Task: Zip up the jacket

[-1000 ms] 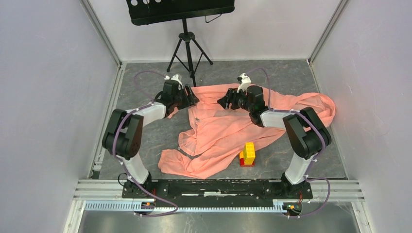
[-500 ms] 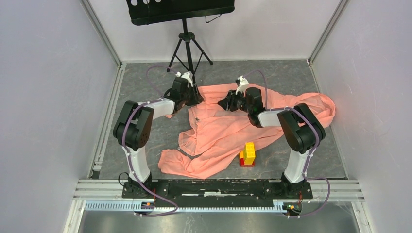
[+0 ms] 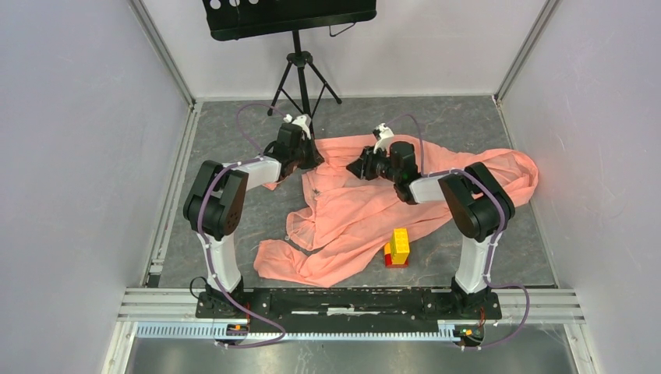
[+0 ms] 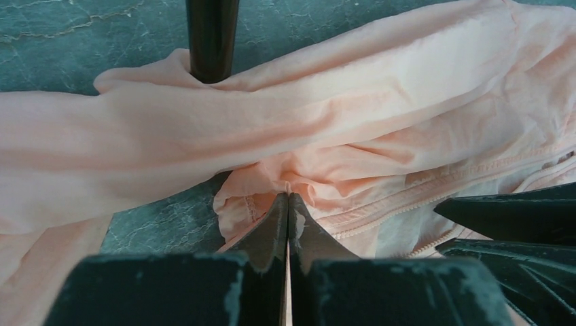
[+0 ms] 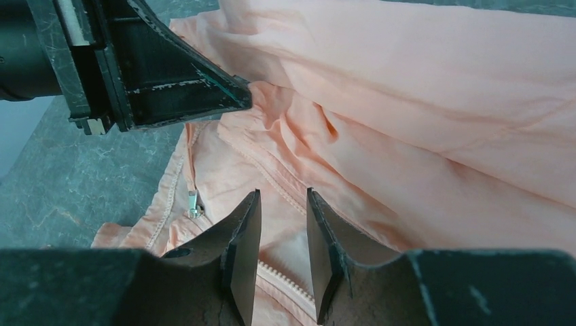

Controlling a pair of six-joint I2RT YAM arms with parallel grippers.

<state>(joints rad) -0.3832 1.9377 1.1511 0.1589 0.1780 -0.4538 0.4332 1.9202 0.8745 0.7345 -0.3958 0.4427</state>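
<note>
The salmon-pink jacket (image 3: 366, 204) lies crumpled and unzipped in the middle of the grey worktop (image 3: 243, 234), one sleeve trailing to the right. At its far edge the left fingers (image 4: 278, 221) are pressed together, pinching a small fold of fabric. The right fingers (image 5: 248, 221) are slightly apart over the zip teeth, gripping nothing, near the zip pull (image 5: 193, 202). A yellow-and-red block stack (image 3: 398, 248) stands just beside the near hem.
</note>
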